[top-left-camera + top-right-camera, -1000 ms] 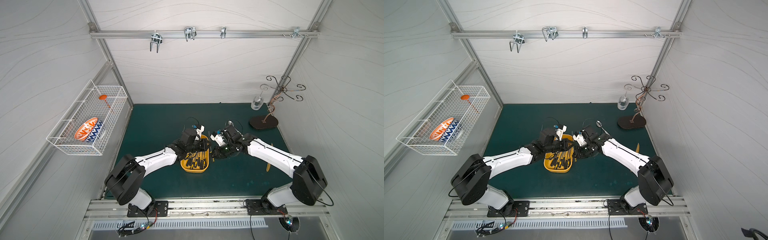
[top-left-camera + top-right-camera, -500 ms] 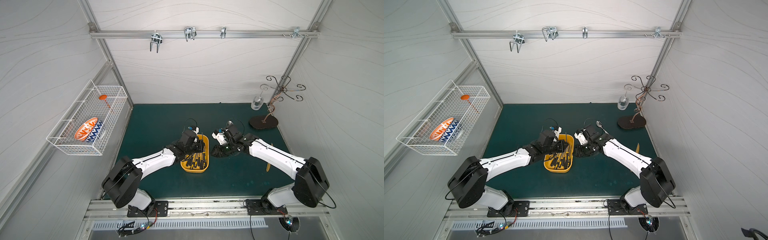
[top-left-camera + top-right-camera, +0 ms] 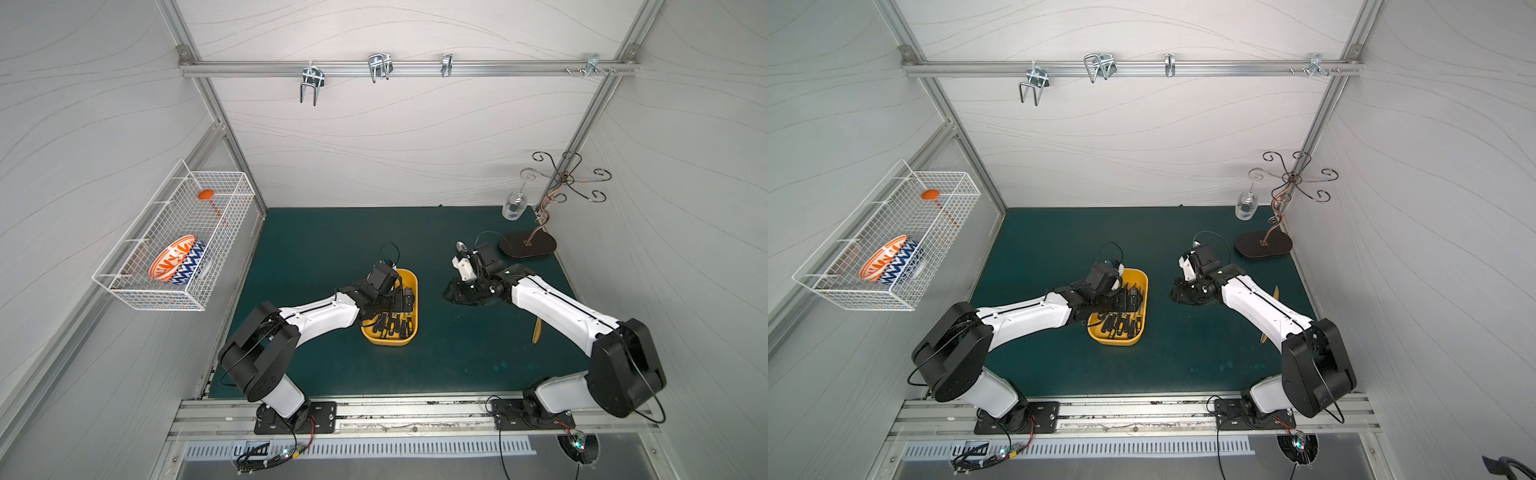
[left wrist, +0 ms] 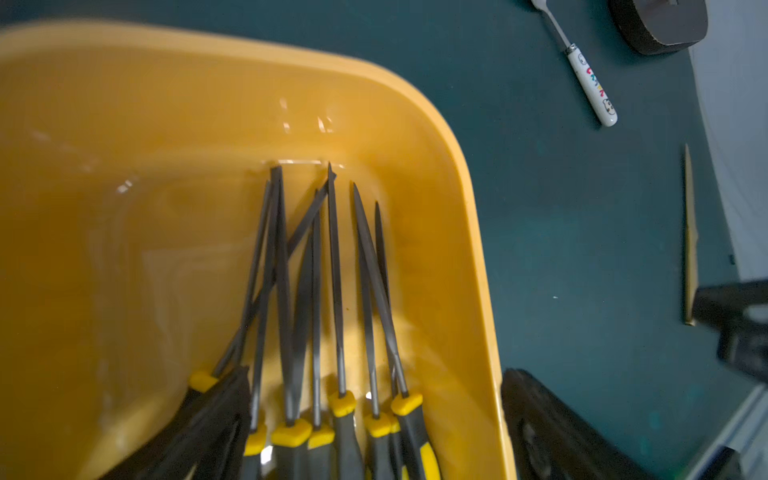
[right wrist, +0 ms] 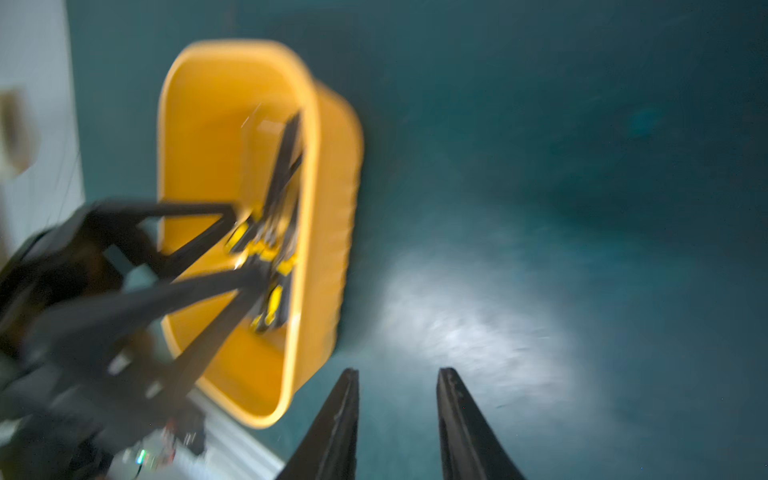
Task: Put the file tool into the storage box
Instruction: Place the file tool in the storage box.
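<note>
The yellow storage box (image 3: 386, 338) (image 3: 1100, 332) lies in the middle of the green mat. Several file tools (image 3: 392, 324) (image 4: 336, 291) with grey-and-yellow handles lie side by side in it. My left gripper (image 3: 399, 301) (image 4: 374, 436) hangs open over the box's handle end, holding nothing. In the left wrist view one finger (image 4: 208, 415) is inside the box and the other is past its wall. My right gripper (image 3: 457, 291) (image 5: 397, 374) is low over bare mat to the right of the box (image 5: 324, 249), open, with nothing between its fingers.
A white-handled spoon (image 4: 592, 83) and a wooden stick (image 3: 537, 330) lie on the mat to the right. A curly metal stand on a dark base (image 3: 528, 245) and a glass (image 3: 513, 205) occupy the back right corner. A wire basket (image 3: 174, 249) with a bowl hangs on the left wall.
The left gripper has opened over the box. The right gripper has drawn away from the box to the right and opened wider.
</note>
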You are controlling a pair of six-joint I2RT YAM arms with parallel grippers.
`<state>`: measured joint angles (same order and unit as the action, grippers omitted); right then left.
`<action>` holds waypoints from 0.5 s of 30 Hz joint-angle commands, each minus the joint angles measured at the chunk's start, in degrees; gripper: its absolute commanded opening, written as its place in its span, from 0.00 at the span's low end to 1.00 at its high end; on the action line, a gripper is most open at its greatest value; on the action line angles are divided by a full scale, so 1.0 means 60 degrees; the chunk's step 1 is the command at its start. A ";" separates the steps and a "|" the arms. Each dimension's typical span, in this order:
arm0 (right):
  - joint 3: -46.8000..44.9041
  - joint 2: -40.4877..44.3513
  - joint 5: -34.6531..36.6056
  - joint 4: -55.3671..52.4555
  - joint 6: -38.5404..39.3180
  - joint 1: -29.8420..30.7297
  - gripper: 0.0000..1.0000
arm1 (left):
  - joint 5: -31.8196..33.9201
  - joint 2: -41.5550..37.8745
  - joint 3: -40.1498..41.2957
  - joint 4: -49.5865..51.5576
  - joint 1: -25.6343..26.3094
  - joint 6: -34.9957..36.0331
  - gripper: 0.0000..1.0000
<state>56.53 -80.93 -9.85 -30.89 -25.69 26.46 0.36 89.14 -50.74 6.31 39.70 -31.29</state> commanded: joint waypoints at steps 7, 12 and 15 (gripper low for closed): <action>-0.1044 0.0883 0.6481 0.1675 -0.0405 -0.2105 0.41 | 0.7979 -0.1808 0.0543 -0.1341 -0.0561 0.3878 0.99; -0.3148 0.0433 0.9085 0.5917 0.2294 -0.1398 0.44 | 0.9688 -0.0878 0.1029 -0.2486 -0.2017 0.5642 0.99; -0.3285 -0.0764 0.8834 0.7179 0.2357 -0.1542 0.45 | 0.9542 -0.0339 0.1327 -0.2842 -0.3138 0.4766 0.99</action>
<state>37.87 -80.86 37.10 -2.00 -17.02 17.63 50.92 85.32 -44.14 -5.69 25.43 -3.62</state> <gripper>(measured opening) 0.444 0.994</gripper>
